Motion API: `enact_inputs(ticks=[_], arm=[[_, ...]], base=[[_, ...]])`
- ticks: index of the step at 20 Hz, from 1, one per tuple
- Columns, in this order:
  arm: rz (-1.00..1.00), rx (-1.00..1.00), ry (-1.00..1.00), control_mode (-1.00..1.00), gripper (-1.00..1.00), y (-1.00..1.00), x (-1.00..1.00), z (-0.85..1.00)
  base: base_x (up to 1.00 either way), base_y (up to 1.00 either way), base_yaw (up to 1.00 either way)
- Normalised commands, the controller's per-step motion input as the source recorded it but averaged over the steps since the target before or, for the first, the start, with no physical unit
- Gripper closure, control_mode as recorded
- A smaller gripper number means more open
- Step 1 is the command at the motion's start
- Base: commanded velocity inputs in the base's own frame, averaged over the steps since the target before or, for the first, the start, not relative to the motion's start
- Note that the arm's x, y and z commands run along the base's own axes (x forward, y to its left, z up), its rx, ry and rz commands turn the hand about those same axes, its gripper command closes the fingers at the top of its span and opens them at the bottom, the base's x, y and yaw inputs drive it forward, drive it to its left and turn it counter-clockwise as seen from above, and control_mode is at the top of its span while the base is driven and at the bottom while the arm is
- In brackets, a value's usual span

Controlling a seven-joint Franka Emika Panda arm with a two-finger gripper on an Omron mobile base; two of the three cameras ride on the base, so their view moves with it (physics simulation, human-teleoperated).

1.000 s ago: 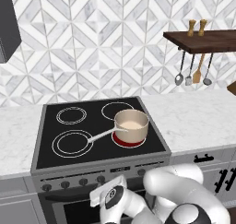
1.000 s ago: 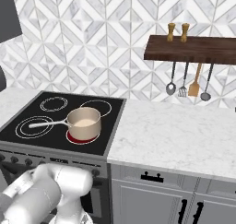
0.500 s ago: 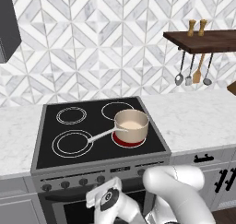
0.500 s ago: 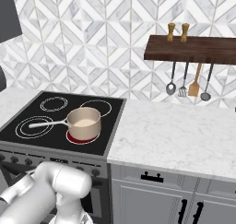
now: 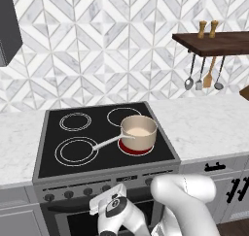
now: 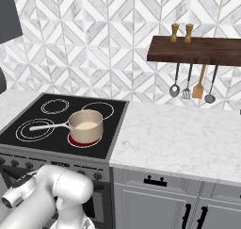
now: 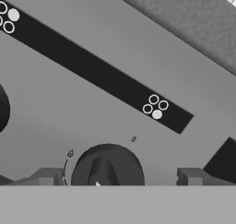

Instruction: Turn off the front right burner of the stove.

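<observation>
Seen left to right: grey stove (image 5: 44,181) with black glass top between marble desk (image 5: 209,128) sections. On the near right zone, the front right burner (image 5: 134,148), glowing red under a saucepan (image 5: 139,131) whose handle points left. Below, along the front panel, a row of dark knobs. In the hand view, one knob (image 7: 107,165) centred between the parted tips of the tool (image 7: 119,176), not touching it. Far right, wooden shelf (image 5: 214,42) with hanging utensils.
</observation>
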Motion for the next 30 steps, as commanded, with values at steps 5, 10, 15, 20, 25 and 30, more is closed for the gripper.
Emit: enact_inputs(ticks=[5, 10, 15, 20, 25, 30], arm=[[0.0, 0.0, 0.0, -1.0, 1.0, 0.04, 0.02, -0.01], [0.0, 0.01, 0.0, -1.0, 1.0, 0.0, 0.0, 0.0], [0.0, 0.14, 0.01, -1.0, 1.0, -0.06, 0.0, 0.01], [0.0, 0.41, 0.1, -1.0, 1.0, -0.32, 0.0, 0.14], [0.0, 0.57, 0.11, -1.0, 1.0, -0.47, 0.0, 0.23], [-0.01, 0.63, 0.05, -1.0, 1.0, -0.46, 0.0, 0.24]], base=[[0.0, 0.0, 0.0], [0.0, 0.0, 0.0], [0.0, 0.0, 0.0], [0.0, 0.0, 0.0], [0.0, 0.0, 0.0], [0.0, 0.0, 0.0]])
